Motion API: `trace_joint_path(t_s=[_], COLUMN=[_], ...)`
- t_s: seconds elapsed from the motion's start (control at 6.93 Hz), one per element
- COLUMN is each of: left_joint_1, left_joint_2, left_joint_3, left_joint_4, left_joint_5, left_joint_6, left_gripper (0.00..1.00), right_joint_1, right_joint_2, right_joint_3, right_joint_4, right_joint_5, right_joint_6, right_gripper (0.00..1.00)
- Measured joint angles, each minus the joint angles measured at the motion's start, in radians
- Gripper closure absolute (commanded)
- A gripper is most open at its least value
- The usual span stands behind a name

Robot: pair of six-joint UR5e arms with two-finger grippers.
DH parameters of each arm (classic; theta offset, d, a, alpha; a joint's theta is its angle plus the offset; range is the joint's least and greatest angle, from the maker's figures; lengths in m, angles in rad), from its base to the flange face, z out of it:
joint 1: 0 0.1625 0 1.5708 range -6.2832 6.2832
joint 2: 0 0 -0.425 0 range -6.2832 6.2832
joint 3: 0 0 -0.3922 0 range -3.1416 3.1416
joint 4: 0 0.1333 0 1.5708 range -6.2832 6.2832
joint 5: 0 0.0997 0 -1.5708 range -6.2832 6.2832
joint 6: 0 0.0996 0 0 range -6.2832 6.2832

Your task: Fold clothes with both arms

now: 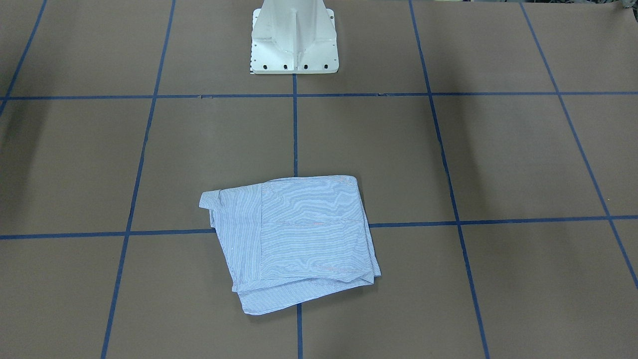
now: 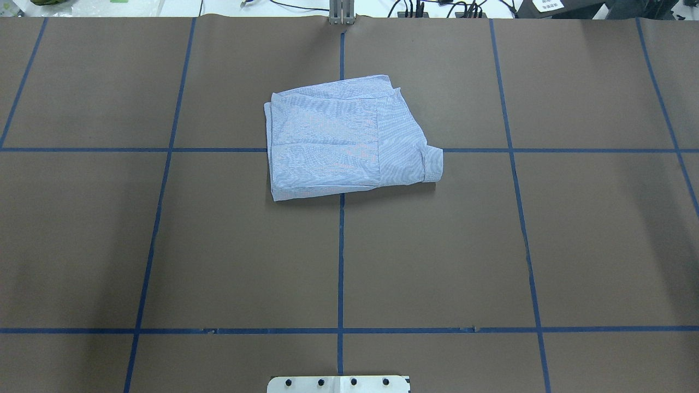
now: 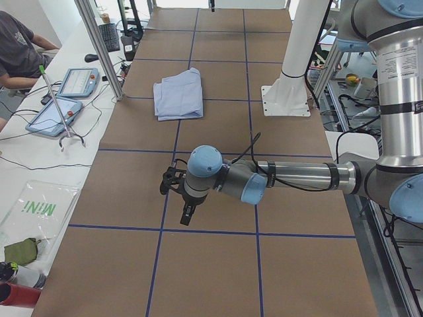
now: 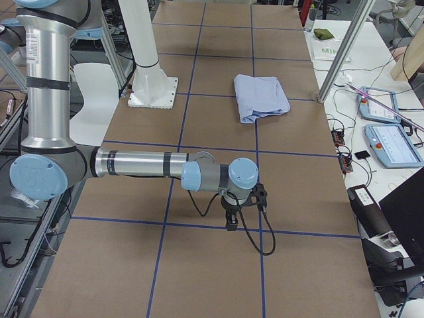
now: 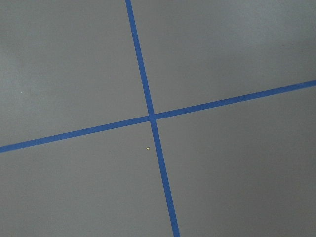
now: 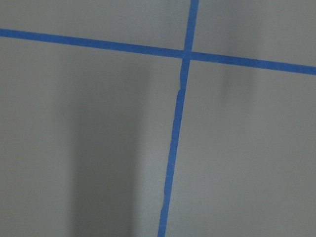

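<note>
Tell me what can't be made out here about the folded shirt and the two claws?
- Left claw: only in the left side view, small and dark; open or shut is unclear.
- Right claw: likewise, only in the right side view and at the top edge of the left one.
- Shirt: collar and front hidden under its own folds, in every view.

I count one folded shirt [image 2: 344, 139] on one table [image 2: 573, 245], and one white pedestal base [image 1: 294, 40]. There are two arms, the left arm [image 3: 291, 177] and the right arm [image 4: 139, 163], each with one gripper: the left gripper [image 3: 188, 215] and the right gripper [image 4: 231, 224]. Beside the table I see two tablets [image 3: 78, 81] and one person [image 3: 20, 53]. In the overhead view I count seven blue tape lines [image 2: 341, 262], five long and two across.
</note>
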State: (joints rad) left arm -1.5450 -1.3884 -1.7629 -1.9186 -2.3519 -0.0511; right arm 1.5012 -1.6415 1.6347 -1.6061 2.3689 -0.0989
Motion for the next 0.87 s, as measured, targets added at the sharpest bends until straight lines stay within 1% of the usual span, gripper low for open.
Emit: trace_joint_path(t_s=[0.29, 0.58, 0.87], left_joint_1=[0.0, 0.0, 0.0], left_joint_2=[-0.009, -0.017, -0.018], left_joint_3=[0.0, -0.002, -0.004], left_joint_4=[-0.002, -0.005, -0.013], left_joint_5=[0.005, 0.006, 0.007], left_joint_6=[-0.001, -0.001, 0.001], left_gripper=[0.0, 0.0, 0.0], right_joint_1=[0.001, 0.001, 0.001], right_joint_2=[0.004, 0.002, -0.004], right_joint_3=[-0.002, -0.004, 0.0], right_joint_4=[0.017, 0.116, 0.165], right_joint_5=[-0.004, -0.03, -0.043], right_joint_6=[0.049, 0.197, 0.237], right_gripper=[0.0, 0.0, 0.0])
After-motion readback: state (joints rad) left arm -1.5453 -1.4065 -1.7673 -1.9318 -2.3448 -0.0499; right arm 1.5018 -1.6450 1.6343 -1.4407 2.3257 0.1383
